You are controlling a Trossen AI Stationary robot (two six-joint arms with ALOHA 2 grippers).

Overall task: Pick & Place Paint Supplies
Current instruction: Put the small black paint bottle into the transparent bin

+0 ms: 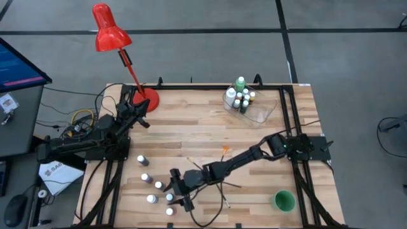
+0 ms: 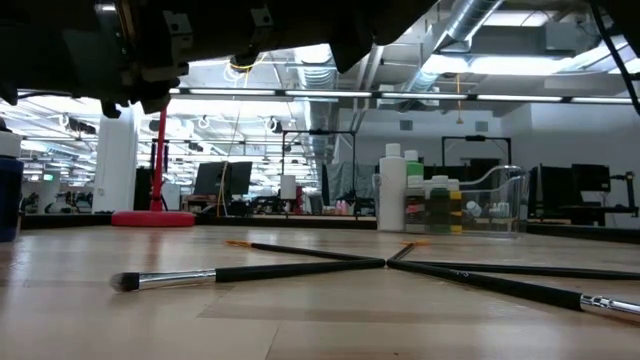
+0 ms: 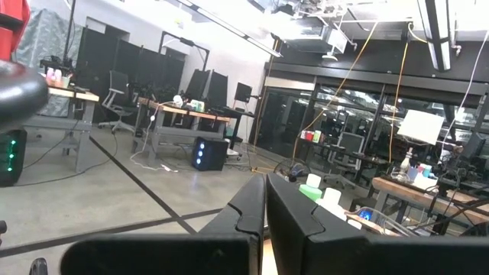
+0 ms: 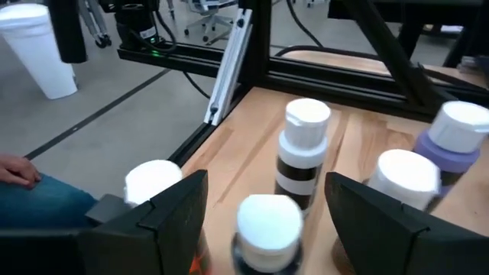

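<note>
**Paint bottles on the near-left table: right gripper is lining up for a pick**

Paint bottles are split in two groups. One group, with the taller green bottle (image 1: 240,83) and the taller white bottle (image 1: 230,97), already stands inside the clear plastic tub (image 1: 266,113) at the far side of the table. About six small white-capped bottles (image 1: 152,198) stand loose on the wood near the front left, and several thin paintbrushes (image 1: 224,191) lie crossed in the middle front, near the green cup (image 1: 283,201).

The step in hand looks like the approach to one loose bottle. The right arm reaches across the table, and the right gripper (image 1: 181,192) is just beside this loose group. In the right wrist view its two fingers stand wide apart, and one small bottle (image 4: 267,229) is between them, with a black-and-white bottle (image 4: 305,153) farther behind. The fingers do not touch any bottle, so nothing is held.

The next move, in my judgement, calls for a small advance so the cap sits centred, then a closing, without knocking over the neighbours, which stand near.

The left gripper (image 3: 265,214) waits at the left edge near the red lamp (image 1: 109,28), fingers pressed together and holding nothing.
</note>
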